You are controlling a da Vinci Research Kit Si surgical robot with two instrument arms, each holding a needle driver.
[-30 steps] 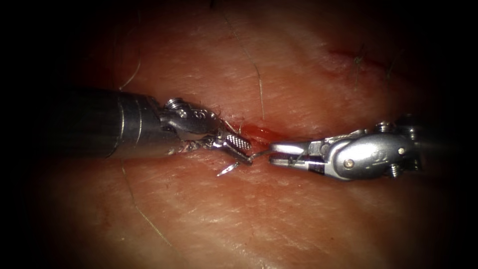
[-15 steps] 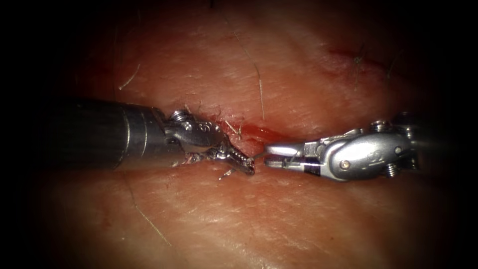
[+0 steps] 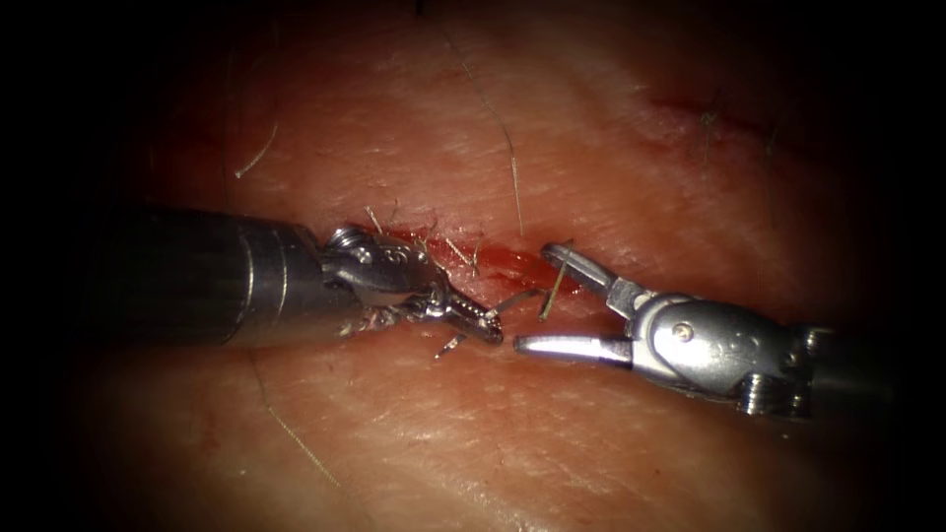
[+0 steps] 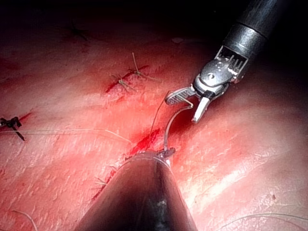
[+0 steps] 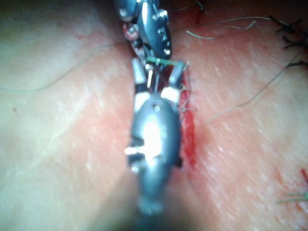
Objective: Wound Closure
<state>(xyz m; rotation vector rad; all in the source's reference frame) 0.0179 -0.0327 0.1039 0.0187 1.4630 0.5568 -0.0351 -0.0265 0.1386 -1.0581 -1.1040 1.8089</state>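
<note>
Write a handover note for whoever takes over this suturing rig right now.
Left end effector: shut on the needle near one end, over the cut.
Right end effector: open, holding nothing, jaws either side of the needle's free end.
Needle: appears clear of the tissue.
Done: stitches with cut ends of thread sit along the cut.
Left: the red stretch beside the tools looks unstitched.

Both tools are polished silver steel: the left tool (image 3: 471, 317) has serrated jaws and a dark grey shaft; the right tool (image 3: 552, 300) has visible screws.
</note>
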